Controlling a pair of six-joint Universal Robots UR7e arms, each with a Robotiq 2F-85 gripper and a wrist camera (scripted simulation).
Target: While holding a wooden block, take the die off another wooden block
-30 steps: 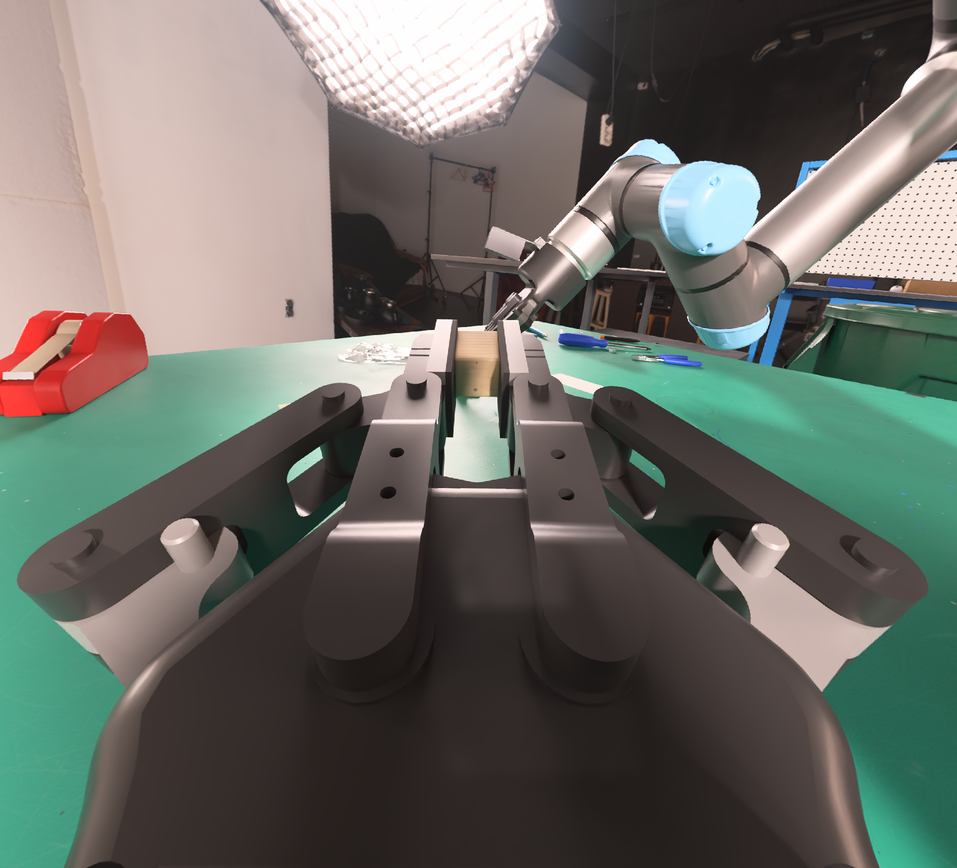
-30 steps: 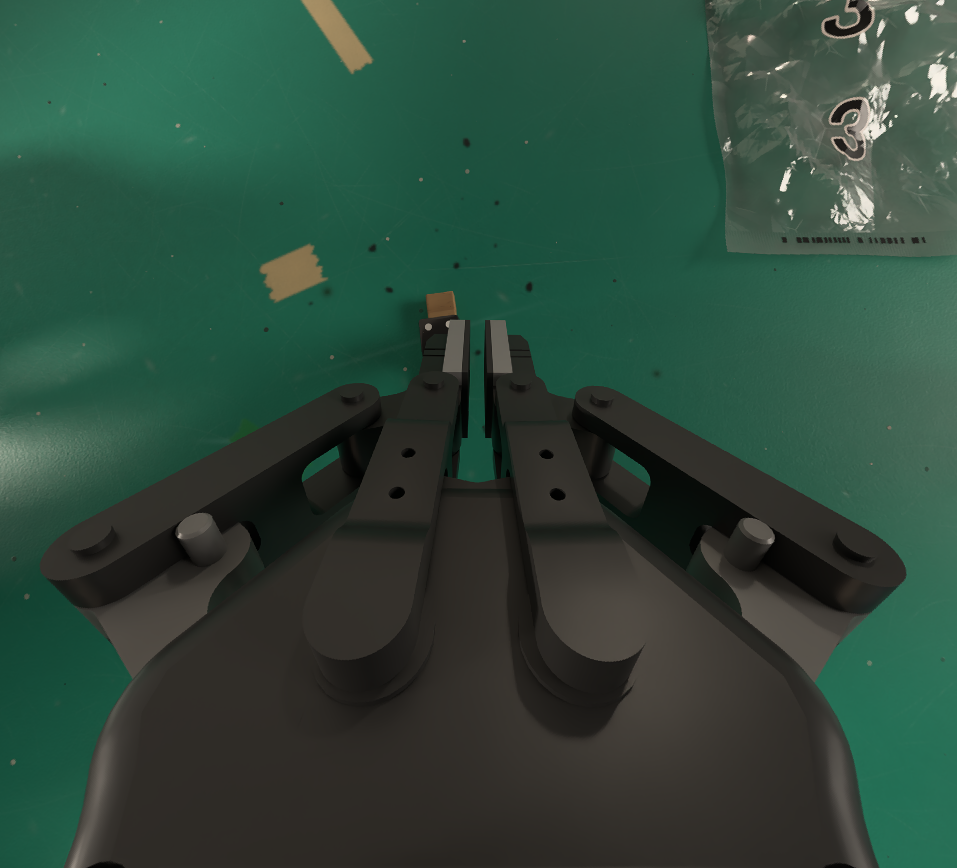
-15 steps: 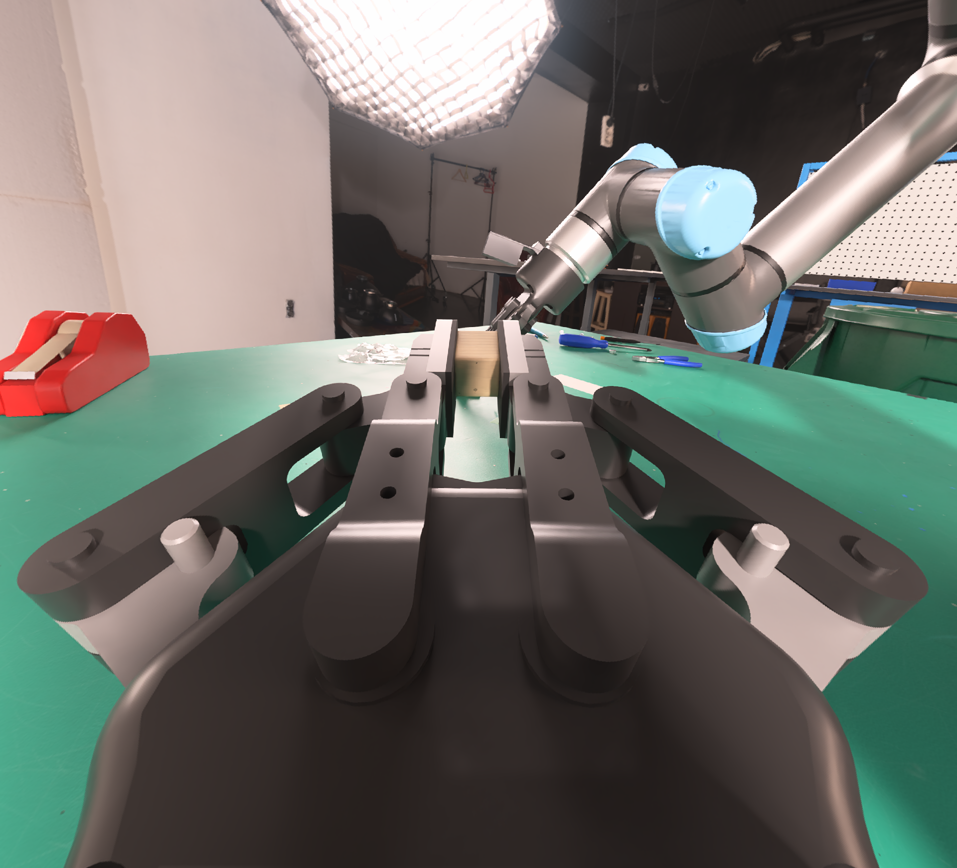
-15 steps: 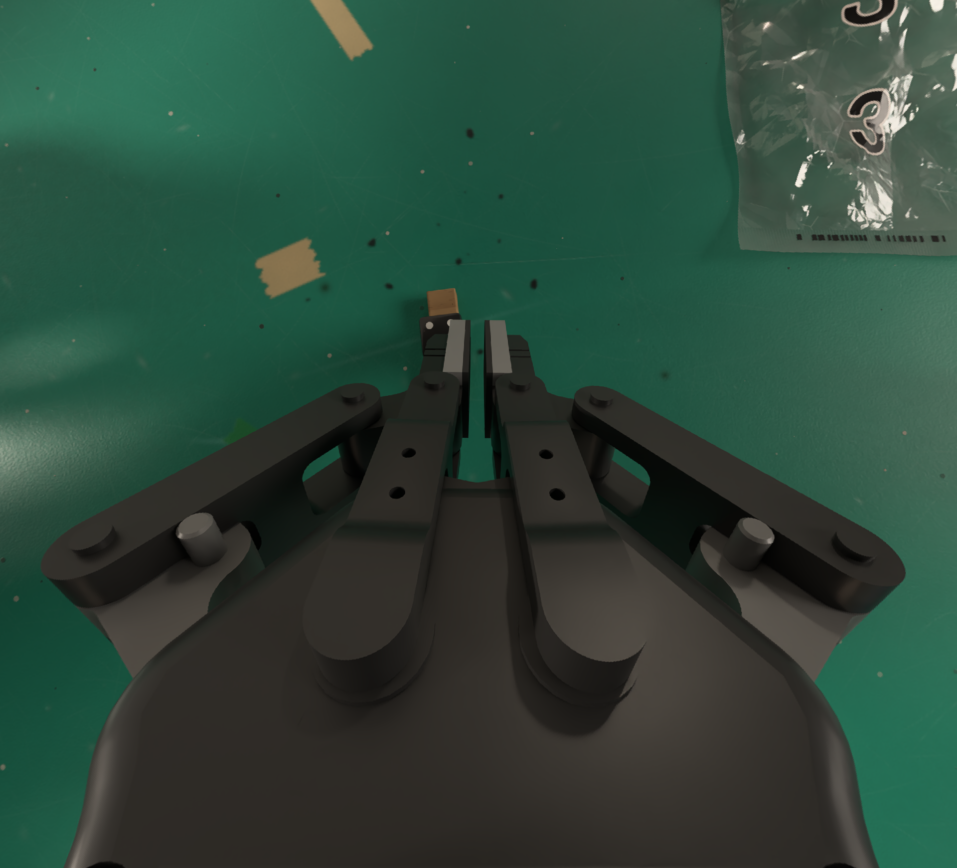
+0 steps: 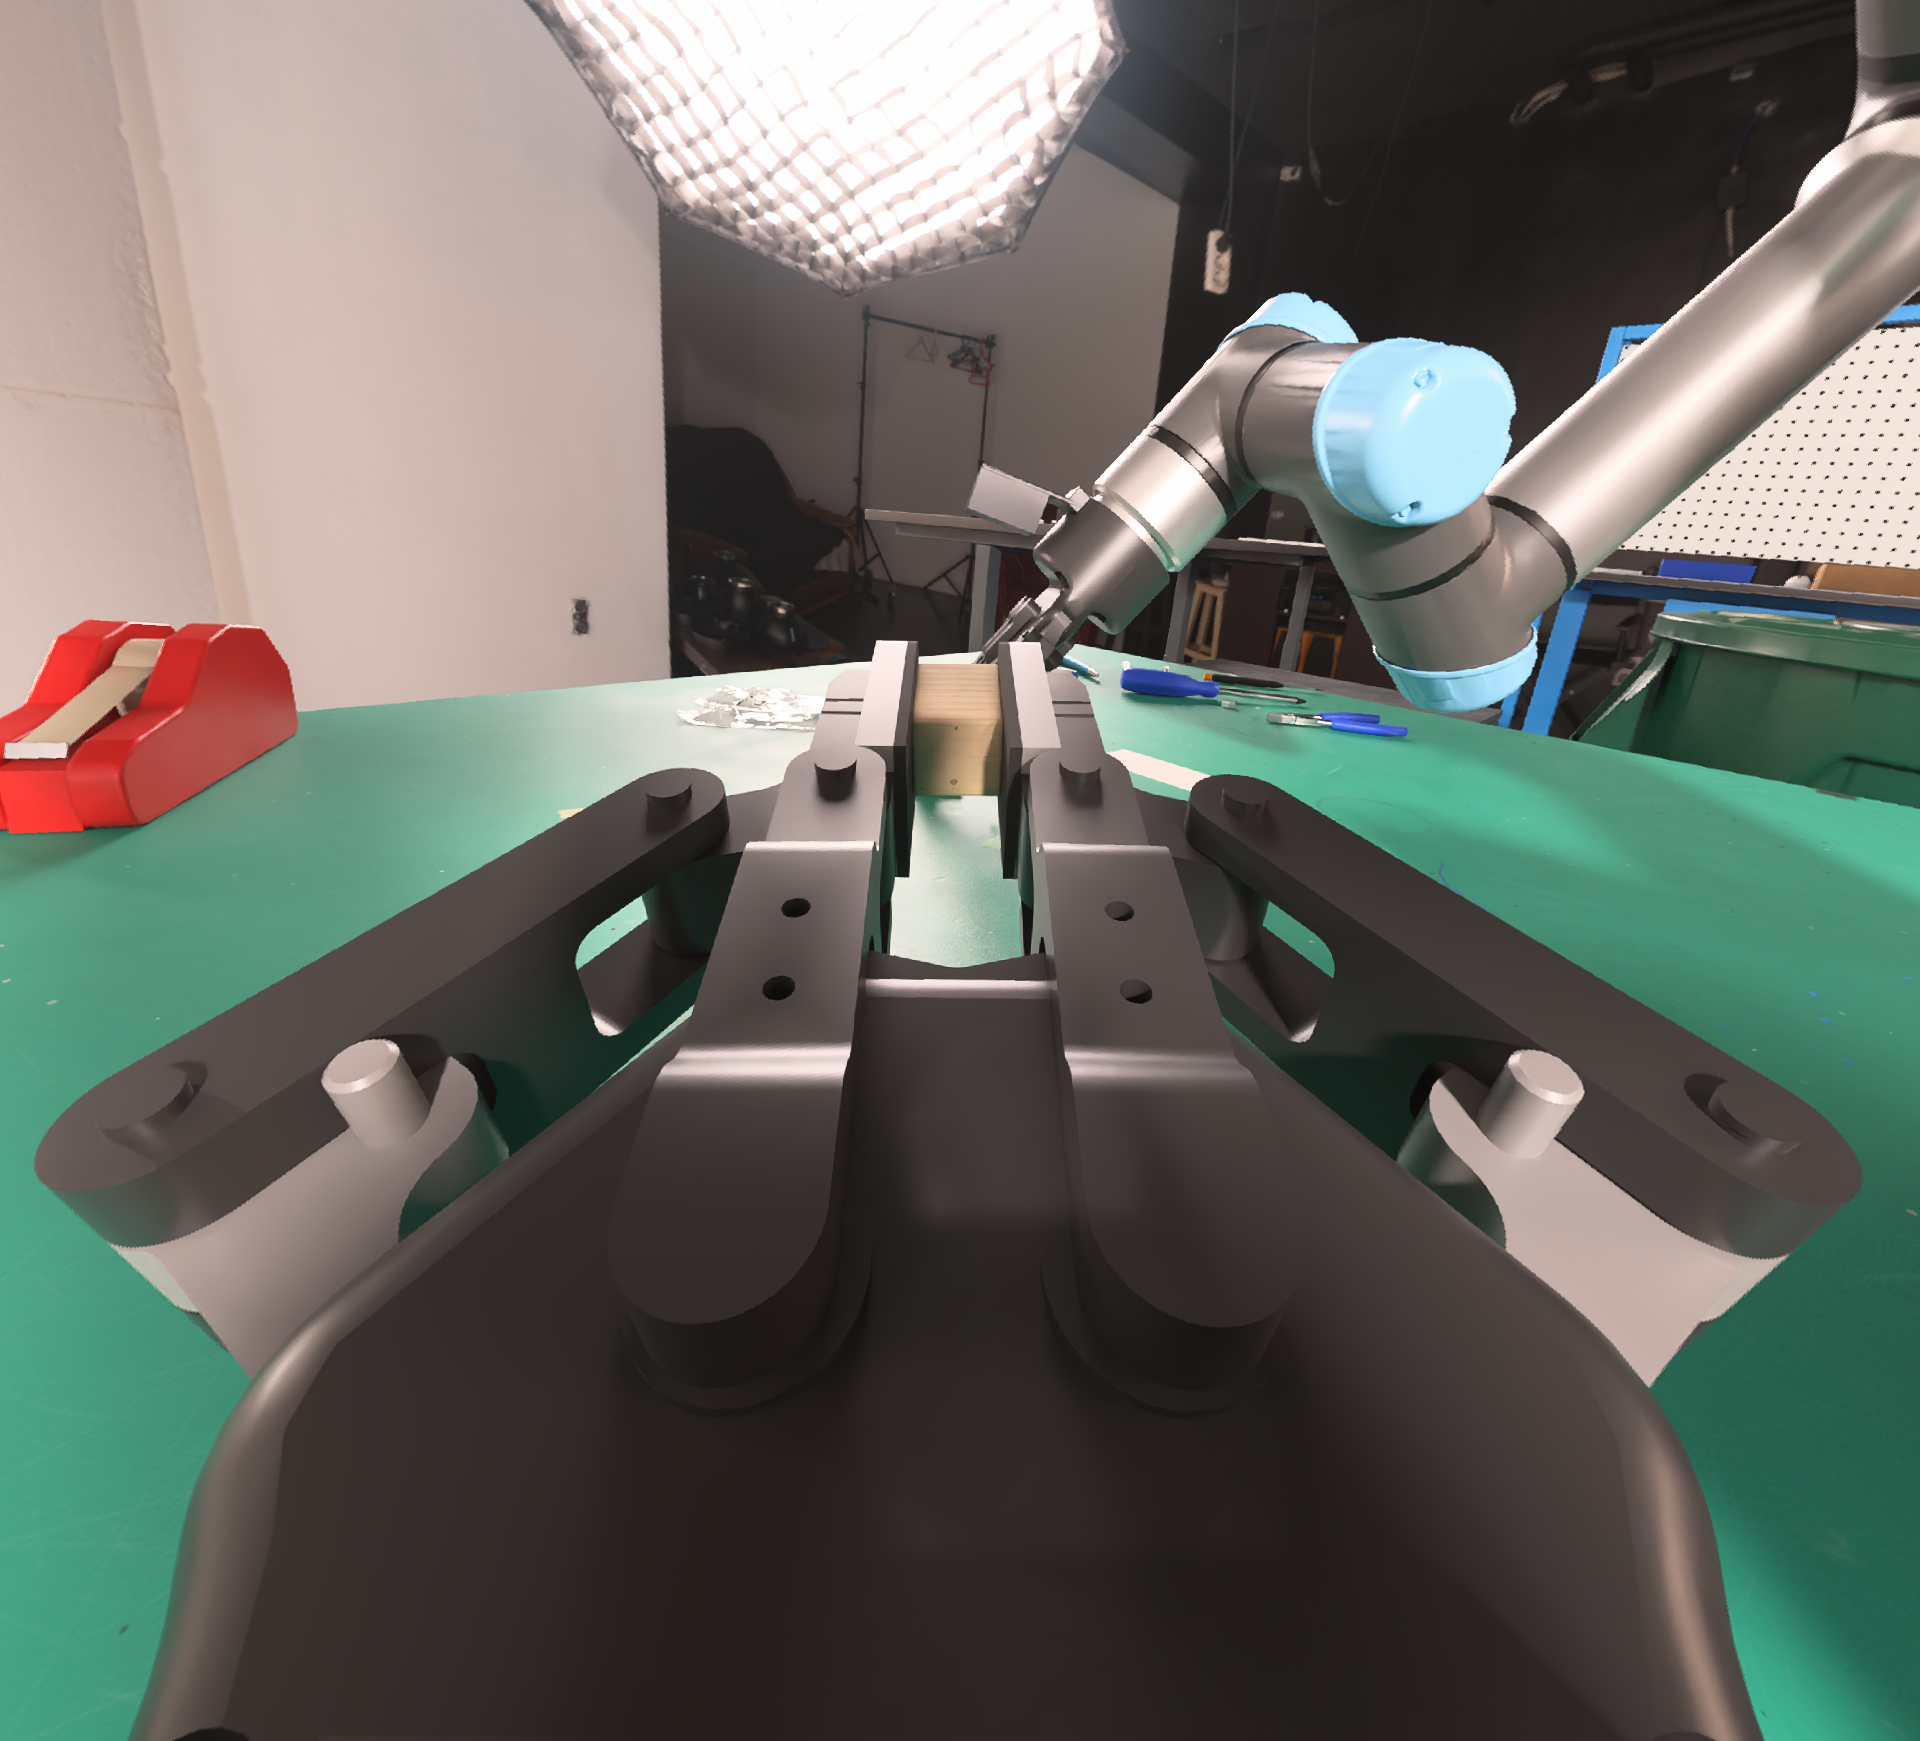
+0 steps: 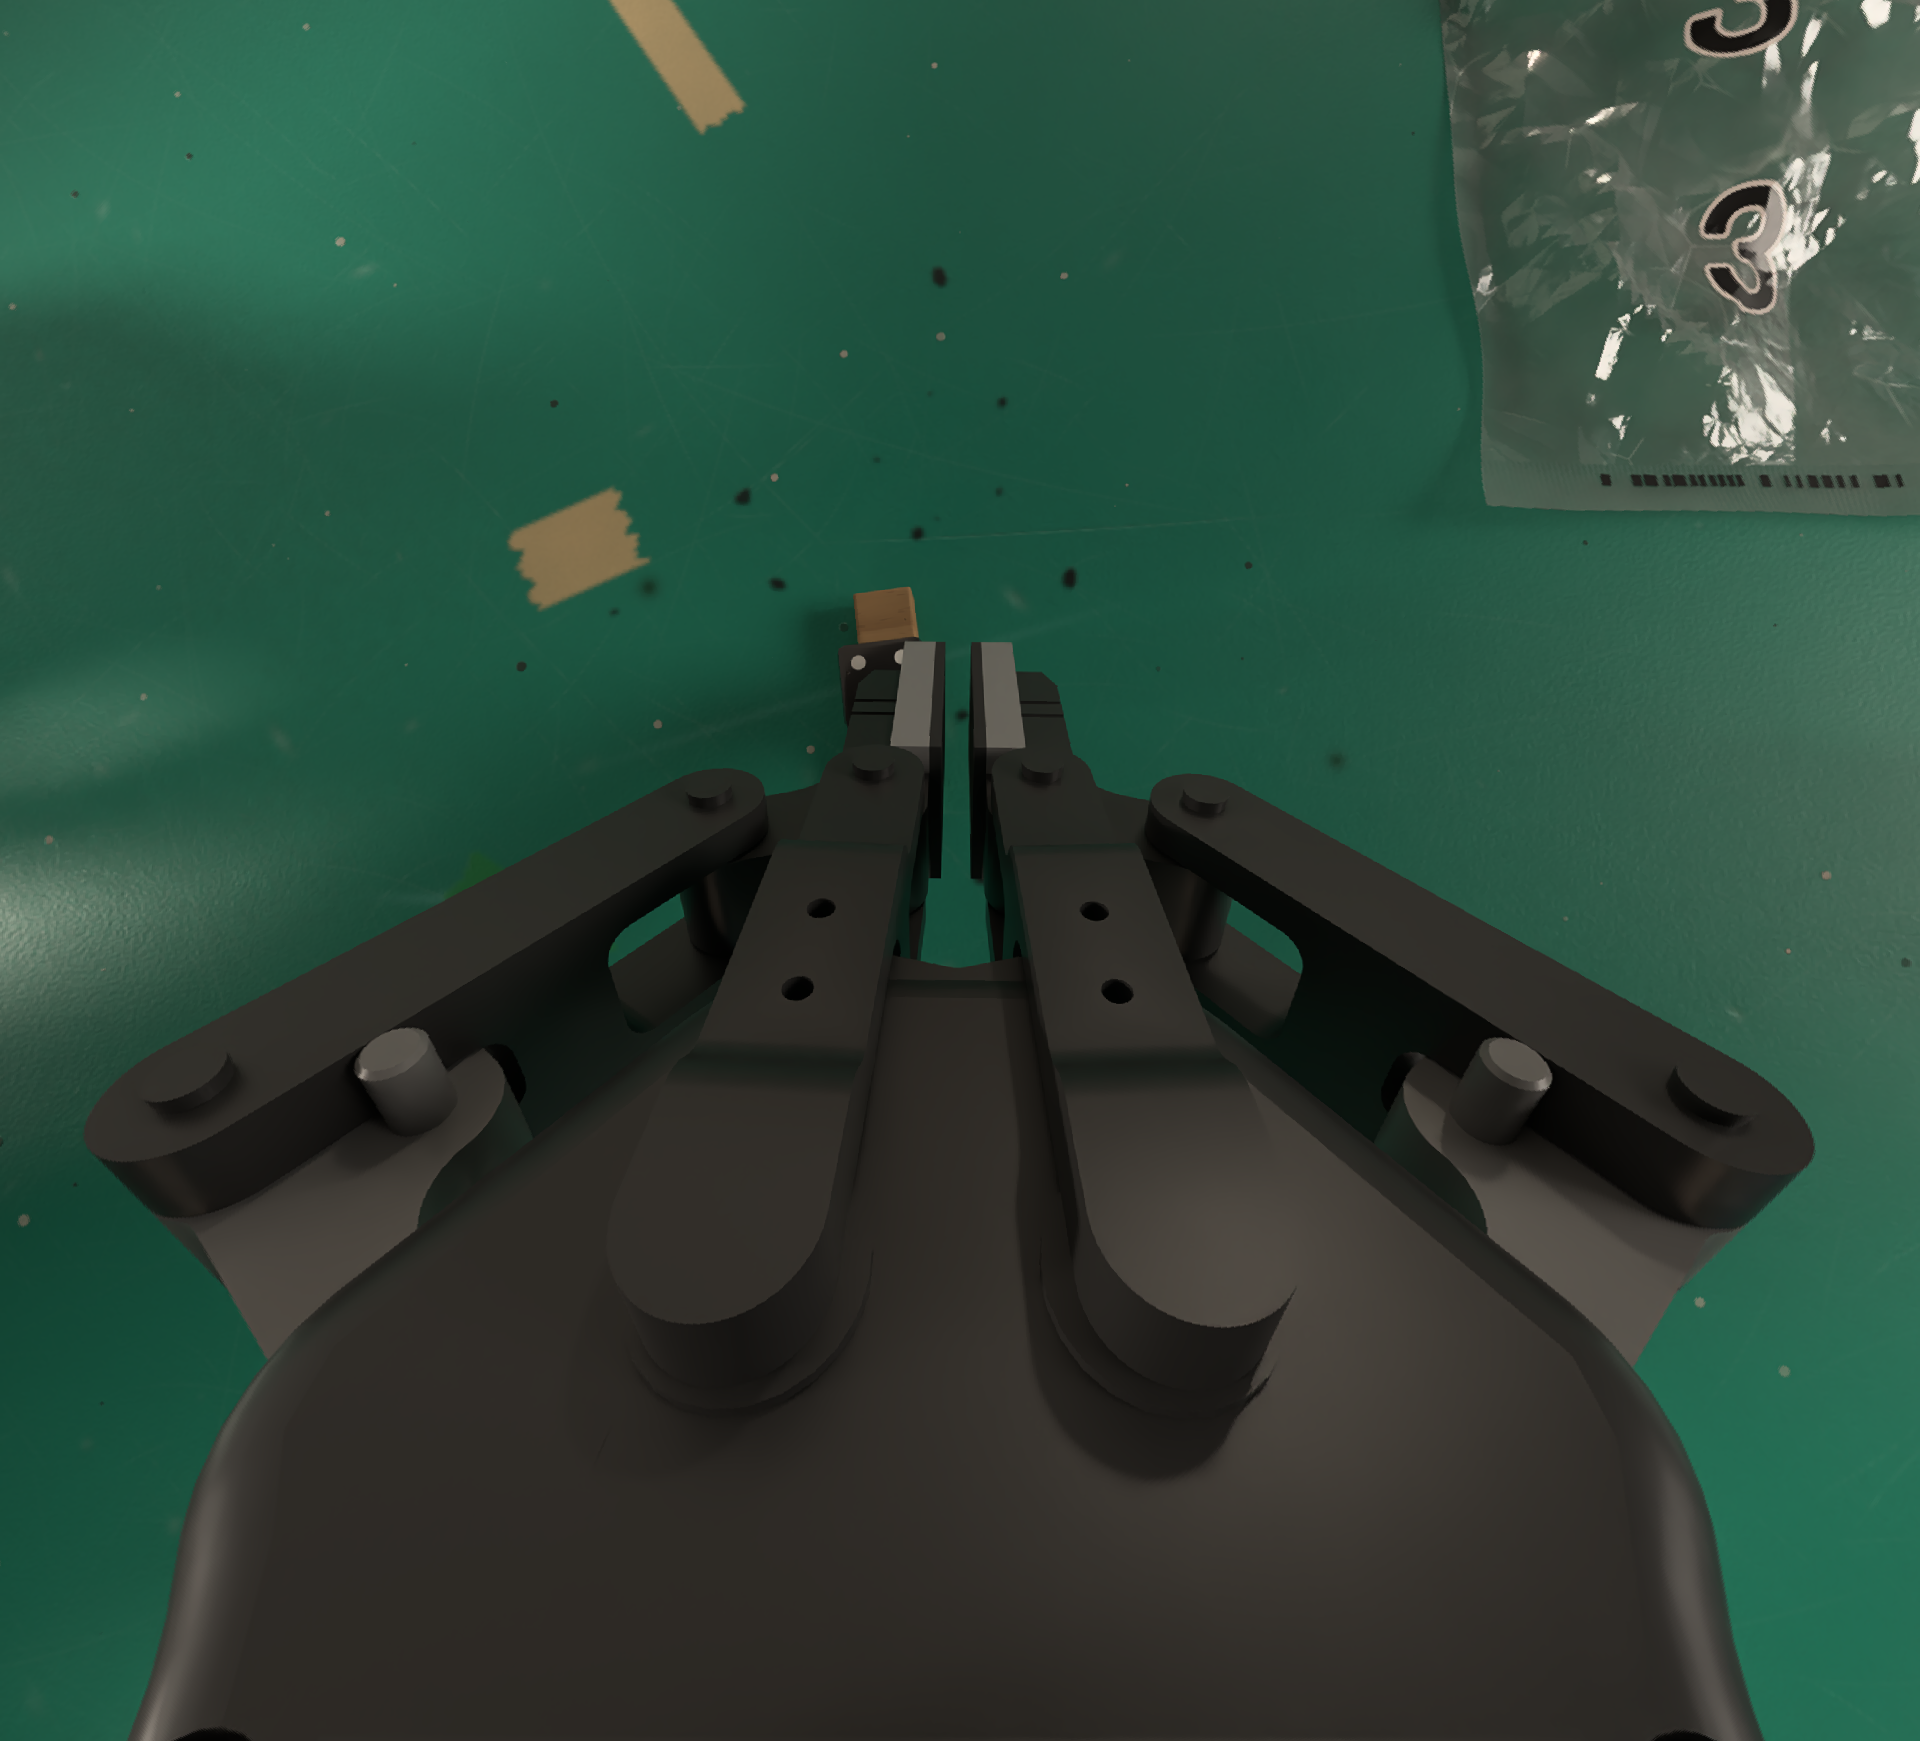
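My left gripper (image 5: pixel 956 704) is shut on a pale wooden block (image 5: pixel 956 741) and holds it just above the green table (image 5: pixel 416 860). In the right wrist view my right gripper (image 6: pixel 956 665) points down at the table, its jaws almost together with nothing seen between them. A black die (image 6: pixel 864 665) with white pips shows just left of the left fingertip, partly hidden by it. A small brown wooden block (image 6: pixel 885 614) lies right beyond the die. I cannot tell whether the die rests on that block. The right gripper also shows in the left wrist view (image 5: pixel 1023 640).
A clear plastic bag (image 6: pixel 1683 237) lies at the right, with two tan tape strips (image 6: pixel 649 13) (image 6: pixel 575 546) on the mat. A red tape dispenser (image 5: pixel 145 720) stands far left. Blue-handled tools (image 5: pixel 1174 683) and a green bin (image 5: pixel 1787 694) are at the right. The right arm (image 5: pixel 1403 434) reaches over the table.
The right wrist view has shifted a little, so the plastic bag sits farther right. The die and small block keep their place by the fingertips. The left gripper has not moved.
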